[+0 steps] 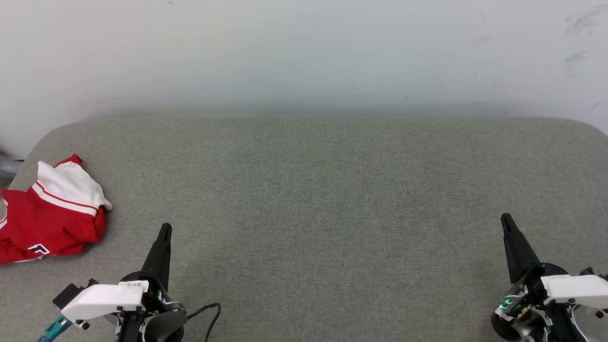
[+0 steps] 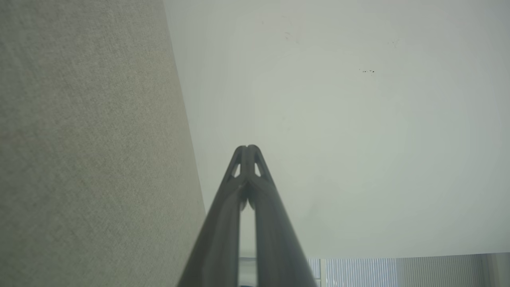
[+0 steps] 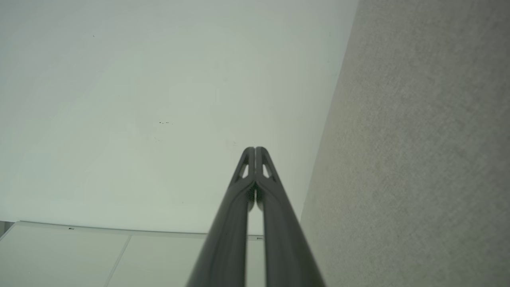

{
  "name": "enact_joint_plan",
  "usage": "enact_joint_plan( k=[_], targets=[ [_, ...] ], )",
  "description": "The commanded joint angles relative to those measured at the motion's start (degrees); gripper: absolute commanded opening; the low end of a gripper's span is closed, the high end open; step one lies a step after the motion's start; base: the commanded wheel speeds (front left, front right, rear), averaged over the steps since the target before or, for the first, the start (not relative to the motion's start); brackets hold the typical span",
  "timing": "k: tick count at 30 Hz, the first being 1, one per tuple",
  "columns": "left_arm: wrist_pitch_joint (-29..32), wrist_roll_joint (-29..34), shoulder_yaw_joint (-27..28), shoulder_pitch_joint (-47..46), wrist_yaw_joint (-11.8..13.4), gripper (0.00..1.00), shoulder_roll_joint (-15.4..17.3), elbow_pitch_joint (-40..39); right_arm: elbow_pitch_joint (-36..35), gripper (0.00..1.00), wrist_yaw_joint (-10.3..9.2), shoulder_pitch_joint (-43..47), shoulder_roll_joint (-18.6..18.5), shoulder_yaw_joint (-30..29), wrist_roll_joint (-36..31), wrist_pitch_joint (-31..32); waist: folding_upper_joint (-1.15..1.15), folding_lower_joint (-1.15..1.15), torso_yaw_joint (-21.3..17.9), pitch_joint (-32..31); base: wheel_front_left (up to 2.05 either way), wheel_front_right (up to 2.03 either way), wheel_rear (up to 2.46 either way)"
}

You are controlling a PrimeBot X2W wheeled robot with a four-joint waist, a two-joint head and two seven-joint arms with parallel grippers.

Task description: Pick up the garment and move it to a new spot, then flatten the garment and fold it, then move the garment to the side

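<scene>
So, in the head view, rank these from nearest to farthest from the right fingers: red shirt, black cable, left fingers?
From the right fingers:
1. Black cable, bottom, left of centre.
2. Left fingers, lower left.
3. Red shirt, far left edge.

A grey fabric-covered desk (image 1: 304, 190) with rounded far corners meets a pale wall (image 1: 304, 57). Dark scuff marks (image 1: 577, 58) smudge the wall above the desk's far right corner. The left wrist view catches a vertically slatted panel (image 2: 398, 272).
</scene>
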Motion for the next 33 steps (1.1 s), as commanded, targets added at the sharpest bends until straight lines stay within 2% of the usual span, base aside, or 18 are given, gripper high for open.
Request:
enact_joint_plan(
  k=[1, 19, 20, 29, 33],
  targets=[
    [0.1, -0.1, 0.1, -0.3, -0.1, 0.0, 0.0, -0.1, 0.0, 0.0, -0.02, -0.7, 0.2, -0.1, -0.3, 0.1, 0.0, 0.0, 0.0, 0.0, 0.0, 0.0, 0.0],
    [0.1, -0.1, 0.2, -0.3, -0.1, 0.0, 0.0, -0.1, 0.0, 0.0, -0.02, -0.7, 0.2, 0.0, -0.3, 0.1, 0.0, 0.0, 0.0, 0.0, 0.0, 0.0, 0.0],
    [0.0, 0.0, 0.0, 0.1, 0.0, 1.0, 0.0, 0.2, 0.1, 1.0, 0.0, 0.1, 0.0, 0.0, 0.0, 0.0, 0.0, 0.0, 0.0, 0.0, 0.0, 0.0, 0.0],
    [-1.8, 0.5, -0.7, 1.8, 0.0, 1.0, -0.2, 0.5, 1.1, 1.0, 0.0, 2.1, 0.1, 0.3, -1.1, -1.7, 0.0, 0.0, 0.0, 0.0, 0.0, 0.0, 0.0],
    [-2.9, 3.4, -0.4, 1.9, 0.0, 1.0, -0.2, 0.0, 0.4, 1.0, 0.0, 2.4, 0.1, 0.0, -4.1, -2.9, 0.0, 0.0, 0.1, 0.1, 0.0, 0.0, 0.0]
  ],
)
